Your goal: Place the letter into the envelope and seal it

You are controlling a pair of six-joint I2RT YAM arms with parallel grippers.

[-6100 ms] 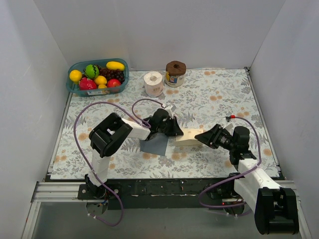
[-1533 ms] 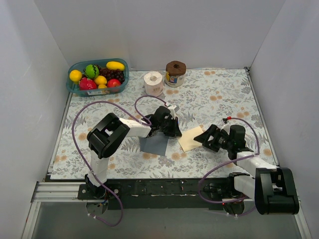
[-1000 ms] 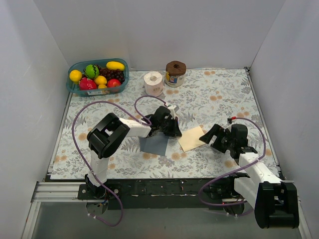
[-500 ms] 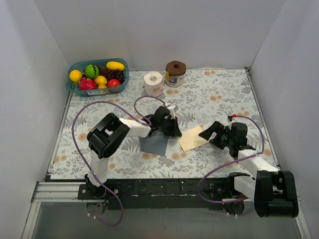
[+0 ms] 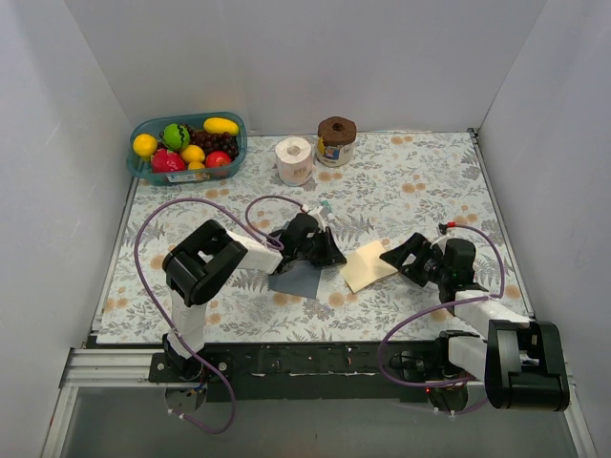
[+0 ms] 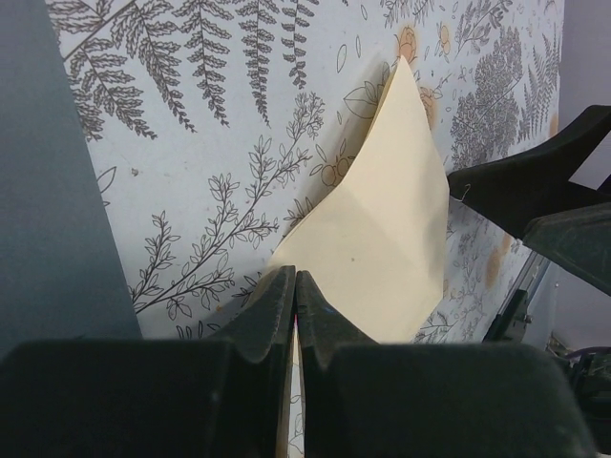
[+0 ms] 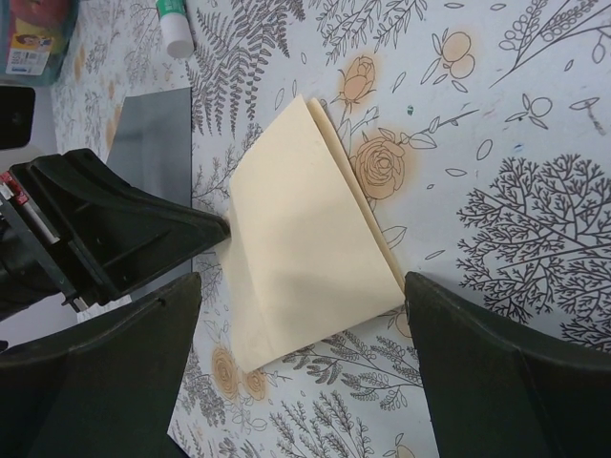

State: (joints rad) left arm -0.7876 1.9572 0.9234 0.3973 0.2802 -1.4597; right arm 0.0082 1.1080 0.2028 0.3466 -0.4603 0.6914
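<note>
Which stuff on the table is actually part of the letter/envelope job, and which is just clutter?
Job:
- letter, one corner pinched by the left gripper
- envelope, flat beside it
- right gripper, open over the letter

Clutter:
- fruit basket
- paper roll
- brown-lidded jar

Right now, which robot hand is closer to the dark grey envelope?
Left. The left gripper sits just beside the envelope's edge, its tips at the letter's corner. The right gripper is farther away, beyond the letter.
</note>
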